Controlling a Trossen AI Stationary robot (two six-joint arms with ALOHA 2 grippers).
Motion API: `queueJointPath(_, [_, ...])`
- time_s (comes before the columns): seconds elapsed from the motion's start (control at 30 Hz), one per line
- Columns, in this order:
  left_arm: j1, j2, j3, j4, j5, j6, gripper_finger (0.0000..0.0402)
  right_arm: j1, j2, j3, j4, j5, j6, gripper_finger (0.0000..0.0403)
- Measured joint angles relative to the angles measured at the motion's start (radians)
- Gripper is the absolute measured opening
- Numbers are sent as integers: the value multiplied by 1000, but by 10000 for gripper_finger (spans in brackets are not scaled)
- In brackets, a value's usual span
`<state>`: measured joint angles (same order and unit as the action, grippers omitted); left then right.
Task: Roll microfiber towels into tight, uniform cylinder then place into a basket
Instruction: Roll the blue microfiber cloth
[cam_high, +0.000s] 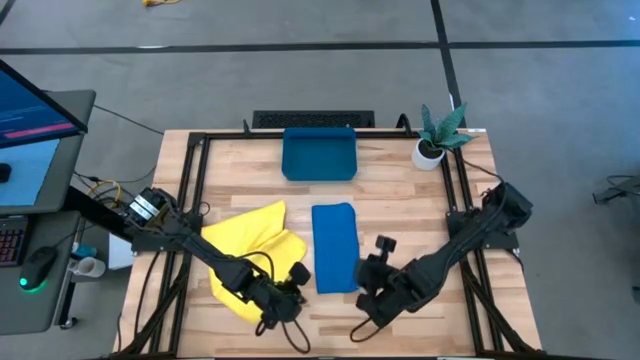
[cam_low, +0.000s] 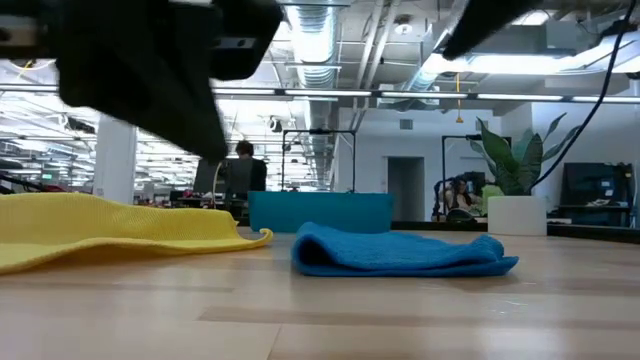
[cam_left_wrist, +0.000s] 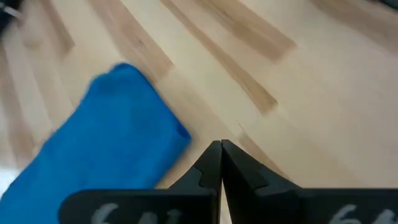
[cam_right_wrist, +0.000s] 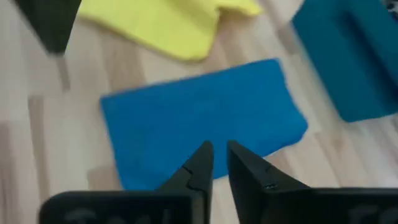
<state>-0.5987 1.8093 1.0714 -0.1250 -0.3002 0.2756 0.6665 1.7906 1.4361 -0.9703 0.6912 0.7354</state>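
The blue towel (cam_high: 334, 248) lies folded into a long flat strip on the table's middle, one short end toward the basket (cam_high: 320, 153), a teal tray at the far edge. The yellow towel (cam_high: 255, 240) lies crumpled to its left. My left gripper (cam_left_wrist: 221, 148) is shut above bare wood, just off the blue towel's near left corner (cam_left_wrist: 177, 127). My right gripper (cam_right_wrist: 217, 152) hovers at the strip's right long edge (cam_right_wrist: 249, 152), near its near end, fingers a little apart with nothing between them. In the low view both towels (cam_low: 400, 252) (cam_low: 110, 225) rest flat, no gripper on them.
A small white pot with a green plant (cam_high: 432, 140) stands at the far right corner. Black frame rails (cam_high: 190, 200) run along the table's left and right sides. Bare wood (cam_high: 330, 320) shows along the near edge, between the arms.
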Motion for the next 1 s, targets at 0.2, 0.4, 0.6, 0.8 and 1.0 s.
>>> queueJointPath(0.2, [12, 6, 0, 34, 50, -11, 8, 29, 80, 1, 8, -123, -120, 126])
queueJointPath(0.4, [13, 7, 0, 46, 11, -27, 63, 57, 165, 0, 32, -137, -338, 163])
queueJointPath(0.6, [37, 8, 0, 52, -7, -36, 131, 59, 240, 0, 76, -143, -414, 171])
queueJointPath(0.8, [73, 19, 1, 68, -21, -74, 161, 58, 261, 0, 119, -146, -415, 167])
queueJointPath(1.0, [86, 87, 0, 79, -64, -43, 161, 36, 261, 0, 191, -179, -443, 170])
